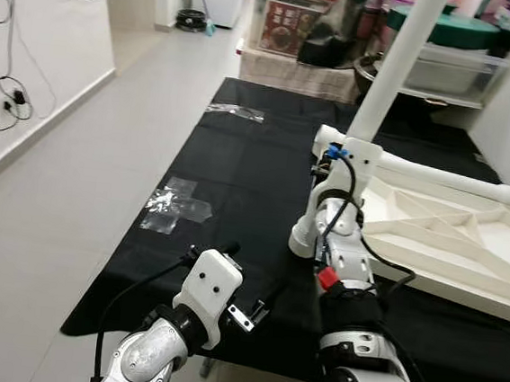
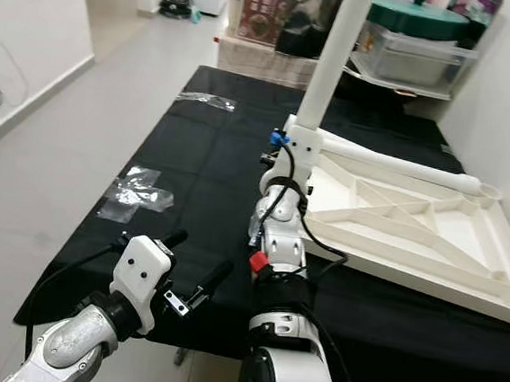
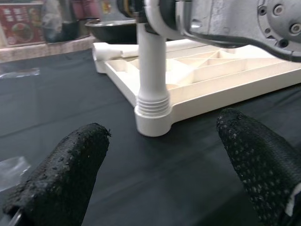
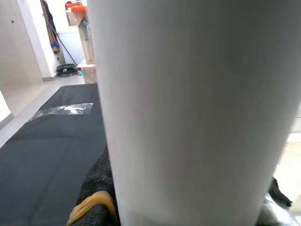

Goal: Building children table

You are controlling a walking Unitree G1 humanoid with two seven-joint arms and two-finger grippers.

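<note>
A white children's table top (image 1: 450, 230) lies upside down on a black cloth (image 1: 240, 162), ribbed underside up. One white leg (image 1: 389, 68) stands upright in its near left corner socket (image 3: 153, 123). My right gripper (image 1: 344, 154) is shut on this leg partway up; the leg (image 4: 197, 108) is pressed between the black fingers (image 4: 94, 188). A second white leg (image 1: 446, 178) lies along the top's far edge. My left gripper (image 1: 252, 270) hovers open over the cloth's near edge, left of the socket, with nothing between its fingers (image 3: 61, 174).
Two pieces of clear plastic wrap (image 1: 174, 203) (image 1: 236, 111) lie on the cloth. Boxes (image 1: 289, 23) and a shelf with a plastic bin (image 1: 447, 70) stand beyond the far end. Cables (image 1: 7, 95) hang on the left wall beside open floor.
</note>
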